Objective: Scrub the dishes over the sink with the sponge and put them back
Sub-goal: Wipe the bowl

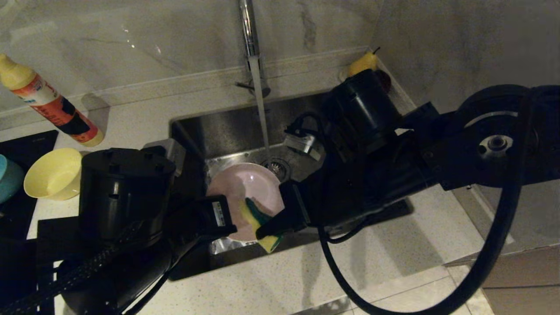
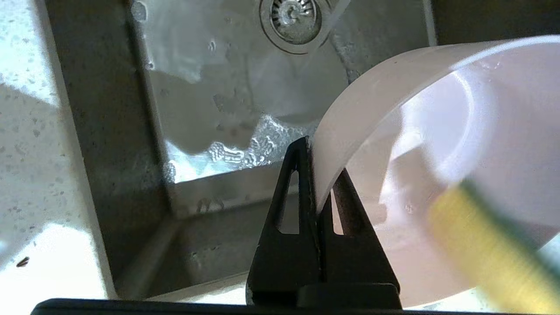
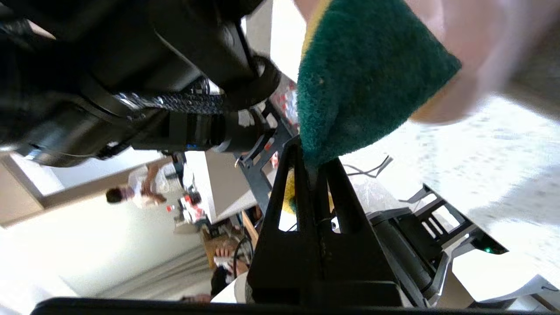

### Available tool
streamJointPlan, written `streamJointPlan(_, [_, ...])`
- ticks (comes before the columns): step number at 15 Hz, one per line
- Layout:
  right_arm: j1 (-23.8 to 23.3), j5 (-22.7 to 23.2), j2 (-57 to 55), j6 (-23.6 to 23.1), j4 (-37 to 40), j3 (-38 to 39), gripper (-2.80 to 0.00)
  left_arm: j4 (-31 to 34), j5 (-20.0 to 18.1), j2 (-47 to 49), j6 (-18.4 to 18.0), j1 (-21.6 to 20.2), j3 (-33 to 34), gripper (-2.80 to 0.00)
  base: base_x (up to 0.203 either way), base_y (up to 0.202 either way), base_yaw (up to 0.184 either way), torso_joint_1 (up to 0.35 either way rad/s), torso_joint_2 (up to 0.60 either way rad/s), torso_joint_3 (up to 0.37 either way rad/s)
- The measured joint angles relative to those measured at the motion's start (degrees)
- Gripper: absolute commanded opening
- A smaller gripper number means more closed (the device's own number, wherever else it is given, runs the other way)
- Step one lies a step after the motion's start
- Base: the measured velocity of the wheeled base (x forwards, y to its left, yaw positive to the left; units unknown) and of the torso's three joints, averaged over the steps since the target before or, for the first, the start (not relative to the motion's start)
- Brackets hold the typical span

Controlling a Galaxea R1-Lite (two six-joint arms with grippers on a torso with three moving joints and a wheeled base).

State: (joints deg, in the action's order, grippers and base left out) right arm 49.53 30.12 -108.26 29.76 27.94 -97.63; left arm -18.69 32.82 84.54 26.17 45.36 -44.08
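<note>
Pink bowl [image 1: 245, 188] tilted, mouth up.

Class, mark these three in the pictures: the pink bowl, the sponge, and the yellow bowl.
pink bowl [image 1: 243, 183], head view, on its inner surface.
sponge [image 3: 367, 78], right wrist view, on its green scouring face.
yellow bowl [image 1: 54, 174], head view, on its inside.

Both arms reach in low, wrists angled toward each other; left pincer [image 2: 321, 157] clamped tight on the pink bowl [image 1: 245, 186] rim, one finger inside, one outside; right pincer [image 3: 315, 164] comes in from the opposite side, squeezed on the sponge [image 3: 367, 74].
</note>
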Motion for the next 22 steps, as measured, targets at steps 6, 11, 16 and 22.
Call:
streamJointPlan(6, [2.2, -0.1, -3.8, 0.2, -0.1, -4.7, -2.8, 0.0, -0.1, 0.4, 0.1, -0.1, -0.4, -2.8, 0.0, 0.0, 0.0, 0.0, 0.0, 0.0])
streamJointPlan(11, [1.6, -0.6, -6.0, 0.3, 0.3, -10.8, -2.8, -0.1, 0.1, -0.2, 0.6, -0.2, 0.8, -2.8, 0.0, 0.0, 0.0, 0.0, 0.0, 0.0])
streamJointPlan(16, [-1.9, -0.8, -5.6, 0.2, 1.6, -12.2, -2.8, 0.0, -0.1, -2.0, 0.6, -0.2, 2.4, -2.8, 0.0, 0.0, 0.0, 0.0, 0.0, 0.0])
streamJointPlan(22, [-1.6, -0.7, -0.6, -0.1, 4.7, -6.9, -2.8, 0.0, 0.0, -2.5, 0.5, -1.0, 2.0, -2.8, 0.0, 0.0, 0.0, 0.0, 0.0, 0.0])
